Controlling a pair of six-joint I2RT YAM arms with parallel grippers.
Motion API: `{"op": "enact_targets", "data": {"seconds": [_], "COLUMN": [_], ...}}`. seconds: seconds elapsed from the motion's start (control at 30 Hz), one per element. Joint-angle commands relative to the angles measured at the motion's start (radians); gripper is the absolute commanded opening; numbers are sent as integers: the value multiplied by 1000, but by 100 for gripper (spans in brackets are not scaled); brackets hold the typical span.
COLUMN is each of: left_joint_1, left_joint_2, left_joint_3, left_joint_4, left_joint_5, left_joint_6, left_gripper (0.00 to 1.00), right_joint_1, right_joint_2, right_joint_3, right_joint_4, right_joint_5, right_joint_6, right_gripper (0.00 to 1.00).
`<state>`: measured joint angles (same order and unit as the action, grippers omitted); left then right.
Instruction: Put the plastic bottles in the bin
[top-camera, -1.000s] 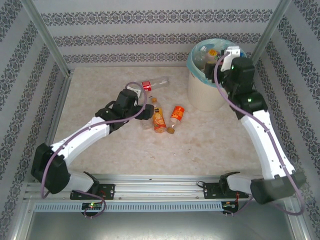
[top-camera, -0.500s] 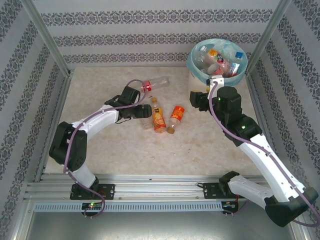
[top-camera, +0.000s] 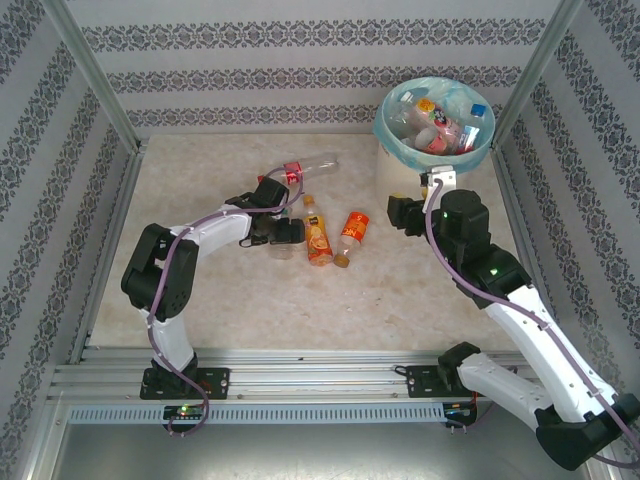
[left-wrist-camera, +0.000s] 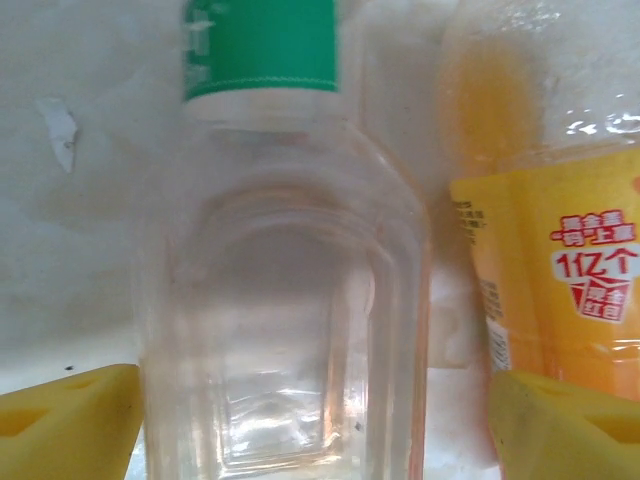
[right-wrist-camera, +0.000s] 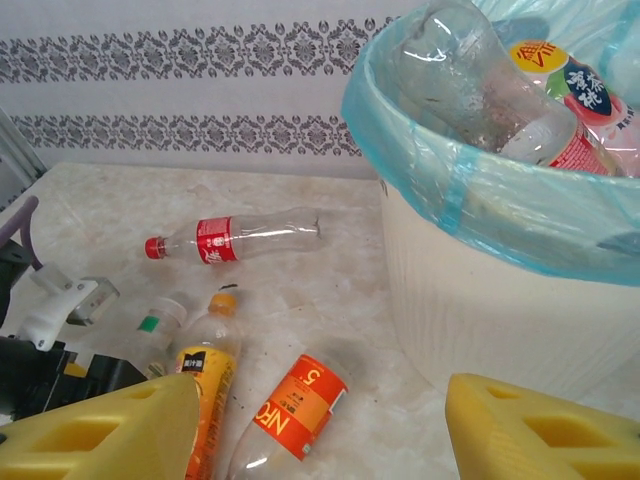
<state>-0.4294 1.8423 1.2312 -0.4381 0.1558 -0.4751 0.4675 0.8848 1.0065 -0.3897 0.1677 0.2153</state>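
A clear bottle (left-wrist-camera: 290, 300) with a green cap (left-wrist-camera: 262, 45) lies on the table between the yellow pads (left-wrist-camera: 70, 420) of my left gripper (left-wrist-camera: 315, 420). That gripper is open around it; a narrow gap shows on the right side. Right beside it lies a yellow-labelled juice bottle (top-camera: 318, 235). An orange-labelled bottle (top-camera: 350, 230) and a red-labelled one (top-camera: 310, 167) lie further off. The cream bin (top-camera: 400, 180) with its teal bag holds several bottles (top-camera: 440, 125). My right gripper (top-camera: 400, 212) hangs open and empty beside the bin, above the table.
Patterned walls and metal posts close in the marble-look table on three sides. Bare table lies in front of the bottles, toward the arm bases (top-camera: 185, 380). The left arm's elbow (top-camera: 150, 275) is folded at the table's left side.
My right arm has come away from over the bin and down beside it, toward the table. My left gripper has dropped over the clear bottle and narrowed around it.
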Motion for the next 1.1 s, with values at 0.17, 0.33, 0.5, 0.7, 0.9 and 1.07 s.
{"op": "enact_targets", "data": {"seconds": [0.17, 0.33, 0.5, 0.7, 0.9, 1.07], "left_joint_1": [31, 30, 30, 30, 30, 31], "left_joint_2": [16, 24, 32, 55, 13, -185], "left_joint_3": [-19, -21, -7, 15, 32, -15], "left_joint_4": [-48, -42, -54, -64, -92, -70], "left_joint_5": [-28, -20, -35, -37, -39, -64], "left_joint_6": [62, 88, 102, 123, 149, 147], "left_gripper": [74, 68, 70, 66, 57, 57], "right_joint_1": [6, 7, 7, 7, 7, 10], "right_joint_2": [-24, -20, -22, -19, -9, 6], "right_joint_3": [-34, -36, -36, -43, -21, 22], "right_joint_4": [-5, 0, -3, 9, 5, 12], "right_joint_5": [5, -7, -10, -17, -26, -72], "right_joint_6": [35, 45, 48, 63, 70, 87], "right_gripper": [67, 67, 67, 67, 67, 67]}}
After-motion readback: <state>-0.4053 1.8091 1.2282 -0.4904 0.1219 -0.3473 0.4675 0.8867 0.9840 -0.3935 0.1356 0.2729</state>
